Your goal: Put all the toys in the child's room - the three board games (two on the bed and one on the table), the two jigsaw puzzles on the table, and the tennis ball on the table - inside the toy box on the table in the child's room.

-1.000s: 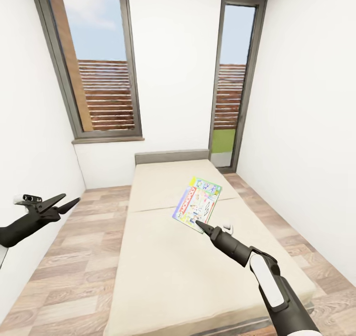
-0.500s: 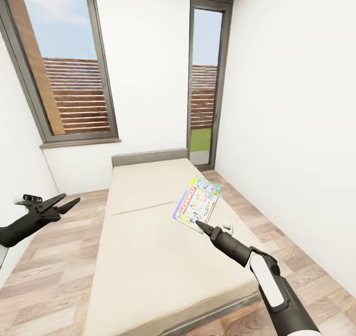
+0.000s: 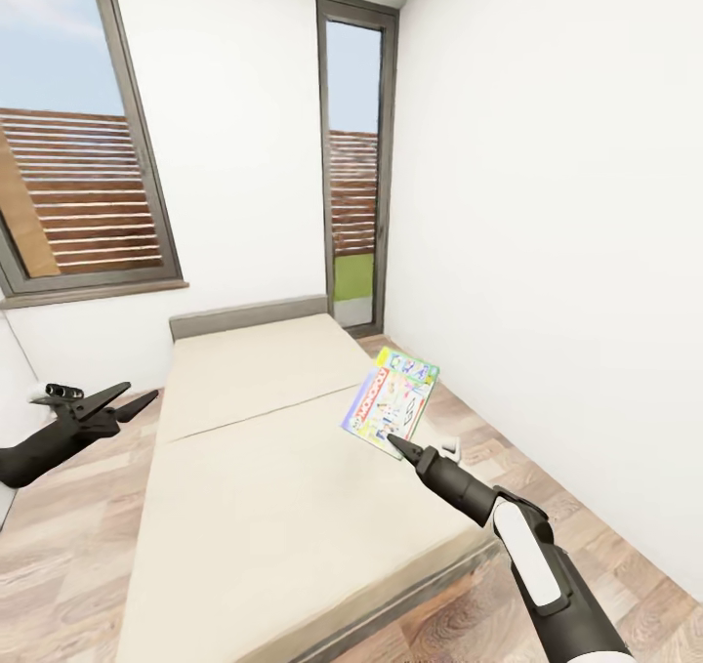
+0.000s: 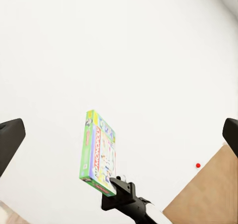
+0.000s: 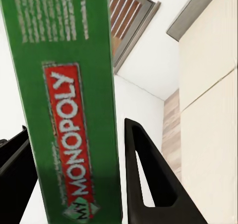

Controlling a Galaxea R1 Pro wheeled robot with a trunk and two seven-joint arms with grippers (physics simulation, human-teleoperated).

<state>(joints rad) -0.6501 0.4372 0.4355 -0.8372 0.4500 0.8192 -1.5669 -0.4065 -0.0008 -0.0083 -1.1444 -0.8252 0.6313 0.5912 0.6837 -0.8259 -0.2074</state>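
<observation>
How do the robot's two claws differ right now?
The right gripper is clamped on a Monopoly board game, holding it up above the bed; the left gripper holds nothing. The right gripper's fingers are closed against the box, while the left gripper's fingers are spread open. The right gripper reaches forward over the bed; the left gripper hangs out to the side over the wood floor. Both have dark, pointed fingers.
</observation>
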